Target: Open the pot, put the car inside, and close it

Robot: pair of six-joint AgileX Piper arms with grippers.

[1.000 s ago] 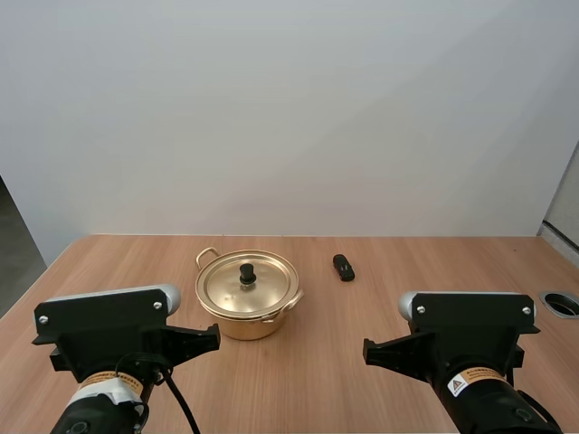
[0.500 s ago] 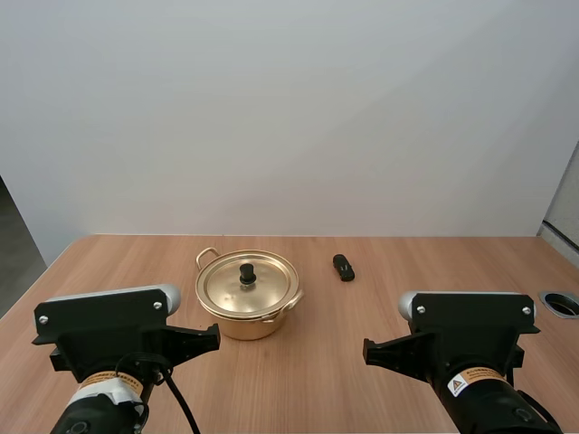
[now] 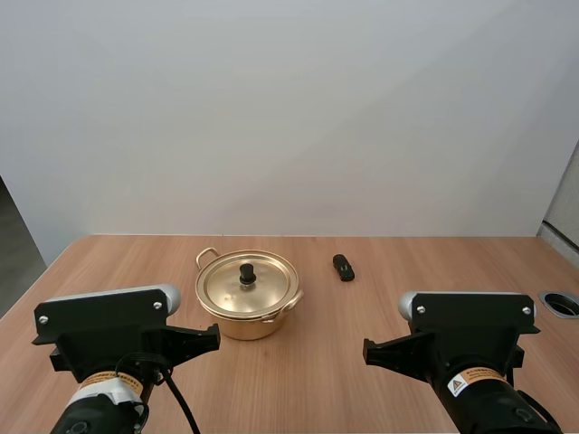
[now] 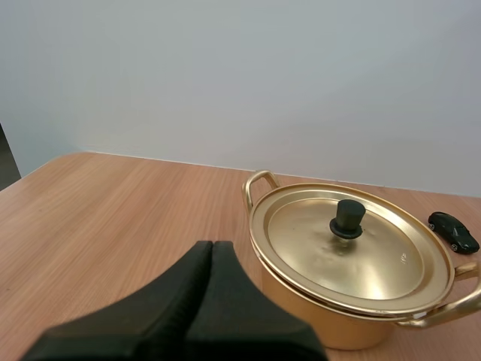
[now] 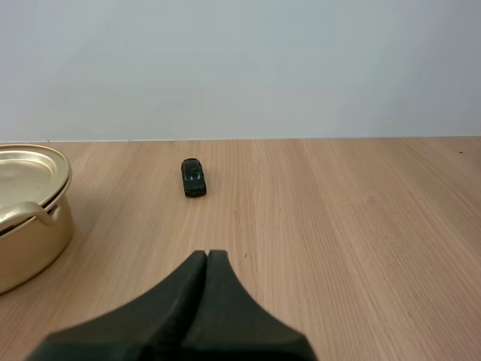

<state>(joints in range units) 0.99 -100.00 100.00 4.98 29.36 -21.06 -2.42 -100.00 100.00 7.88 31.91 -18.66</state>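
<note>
Step in hand: by my reckoning the lid (image 4: pixel 376 259) comes off first, and nothing has been touched yet.
How to do it well: spread the fingers wide, drop straight over the knob (image 4: pixel 348 218), pinch its narrow stem and lift plumb. That way the lid clears the rim without dragging the light pot (image 3: pixel 246 325).
Left gripper (image 4: pixel 213 250): fingers pressed together into one dark wedge, holding nothing, short of the pot's near left side.
Pot: round, shallow, polished gold metal with a thin loop handle on each side, lid on.
Lid: smooth, slightly dished brassy disc seated inside the rim, with a small black knob at its centre.
Car (image 3: pixel 343 267): tiny, dark, glossy toy to the right of the pot and a little behind it, well apart from it.
Right gripper (image 5: pixel 207 257): fingers pressed together, empty, off the pot's near right side.
Table (image 3: pixel 380 298): warm wood, fine straight grain, matt.
</note>
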